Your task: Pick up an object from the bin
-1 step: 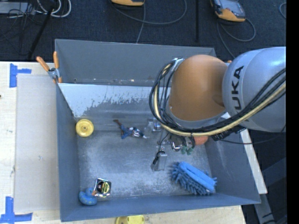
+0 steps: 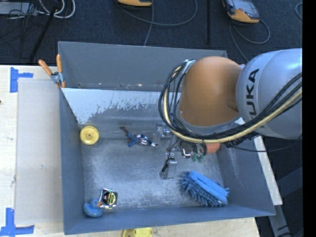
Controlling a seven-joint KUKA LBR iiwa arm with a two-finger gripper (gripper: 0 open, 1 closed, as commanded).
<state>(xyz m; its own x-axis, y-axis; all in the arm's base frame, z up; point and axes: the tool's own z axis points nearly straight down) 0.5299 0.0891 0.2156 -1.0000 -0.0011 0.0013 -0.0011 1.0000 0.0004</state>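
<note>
Item: grey metal bin (image 2: 113, 78) with sloped walls and a floor mostly bare; we take the blue brush (image 2: 205, 189) as our reference for every position. Blue brush: bristled, lying flat and aslant, close to the foot of the bin's right-hand wall and near the front wall, with open floor on its left side. Gripper (image 2: 167, 170): we log it just left of the brush and a little farther back, low over bare floor, nearer to the brush than to any other thing; whether its jaws stand open or closed, or grip anything, we cannot tell. Arm (image 2: 271, 93) with orange cover (image 2: 207, 95) and looped cables (image 2: 168, 107): overhangs the floor directly behind the brush and reaches out over the right-hand rim. Small blue-and-dark object (image 2: 136, 140): well left of the brush and farther back, near the foot of the back wall, apart from the gripper; its kind is not clear to us. Yellow disc (image 2: 89, 135): far left of the brush and farther back, at the foot of the left wall. Blue lump (image 2: 92, 210) and black-and-yellow object (image 2: 109, 198), touching each other: far left of the brush, in the front-left corner. Free room: we note a wide bare stretch of floor running from the brush leftward to that corner pair, unbroken along the front wall
</note>
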